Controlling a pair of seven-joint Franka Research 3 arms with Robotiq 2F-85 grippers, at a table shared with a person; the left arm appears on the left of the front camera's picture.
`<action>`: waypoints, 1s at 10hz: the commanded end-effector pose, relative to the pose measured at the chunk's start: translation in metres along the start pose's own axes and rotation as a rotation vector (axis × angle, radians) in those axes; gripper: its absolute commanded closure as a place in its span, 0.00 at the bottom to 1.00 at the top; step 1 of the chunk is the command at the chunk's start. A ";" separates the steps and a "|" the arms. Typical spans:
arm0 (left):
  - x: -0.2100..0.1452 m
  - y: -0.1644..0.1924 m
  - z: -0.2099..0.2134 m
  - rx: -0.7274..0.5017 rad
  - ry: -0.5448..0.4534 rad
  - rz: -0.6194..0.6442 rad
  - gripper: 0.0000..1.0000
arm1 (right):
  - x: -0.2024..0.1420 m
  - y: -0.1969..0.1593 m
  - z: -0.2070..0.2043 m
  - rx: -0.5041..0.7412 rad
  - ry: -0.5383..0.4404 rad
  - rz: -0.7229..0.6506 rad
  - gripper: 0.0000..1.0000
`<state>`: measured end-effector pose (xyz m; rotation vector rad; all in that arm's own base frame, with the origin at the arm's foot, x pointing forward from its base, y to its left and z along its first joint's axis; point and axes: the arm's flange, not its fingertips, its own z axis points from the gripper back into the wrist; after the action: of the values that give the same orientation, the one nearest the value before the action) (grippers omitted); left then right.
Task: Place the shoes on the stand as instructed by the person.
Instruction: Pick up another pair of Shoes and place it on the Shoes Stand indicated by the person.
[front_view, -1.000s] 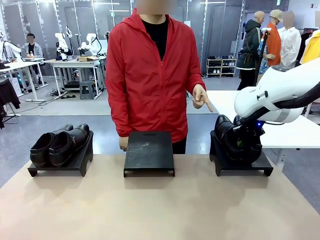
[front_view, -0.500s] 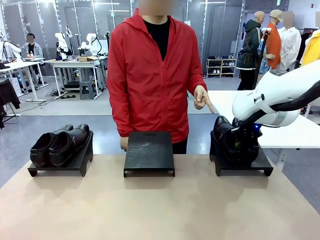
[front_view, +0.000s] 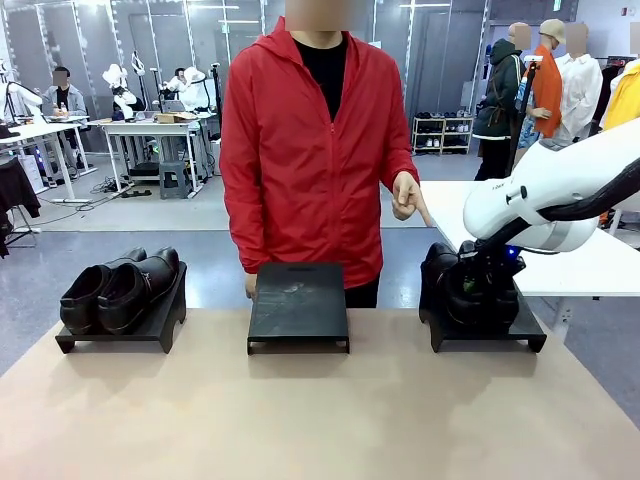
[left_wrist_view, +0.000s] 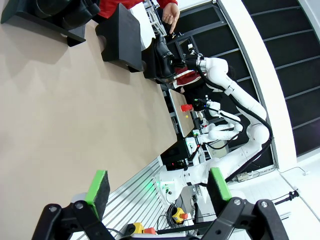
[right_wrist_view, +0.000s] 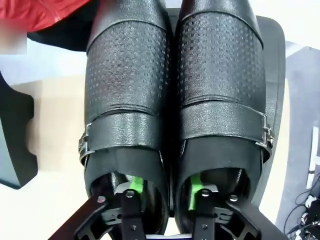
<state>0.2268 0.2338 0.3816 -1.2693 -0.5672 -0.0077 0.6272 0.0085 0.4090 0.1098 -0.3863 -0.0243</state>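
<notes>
Shoes (right_wrist_view: 175, 90) side by side on right stand (front_view: 487, 330), right tool (right_wrist_view: 167, 192) parted, one finger (right_wrist_view: 134, 186) inside each shoe

Shoes (right_wrist_view: 175, 85): black leather, glossy, perforated grain over the vamp, smooth strap with metal buckle (right_wrist_view: 83, 144). Stands (front_view: 298, 305): matt black, lightly scuffed plastic. Surface (front_view: 320, 410): matt tan, smooth. Person's jacket (front_view: 300, 150): bright red, thin cloth with slight sheen

My front camera looks level across the table (front_view: 320, 410) at the person (front_view: 315, 150). My left wrist camera views the tabletop from afar, rolled sideways; my right wrist camera sits close above the shoes (right_wrist_view: 175, 100) on the right-hand stand (front_view: 487, 325), shared by all views.
</notes>
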 end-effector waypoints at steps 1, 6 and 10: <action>-0.001 -0.001 -0.001 -0.017 -0.009 -0.025 0.00 | 0.002 0.000 0.002 0.017 -0.024 -0.019 0.05; -0.001 -0.001 -0.001 -0.017 -0.009 -0.025 0.00 | 0.002 0.002 0.009 0.016 -0.033 -0.018 0.00; -0.001 -0.001 -0.001 -0.017 -0.009 -0.025 0.00 | 0.004 0.002 0.010 0.002 -0.020 0.003 0.00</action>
<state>0.2268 0.2338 0.3816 -1.2693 -0.5672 -0.0078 0.6270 0.0093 0.4194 0.1105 -0.4054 -0.0221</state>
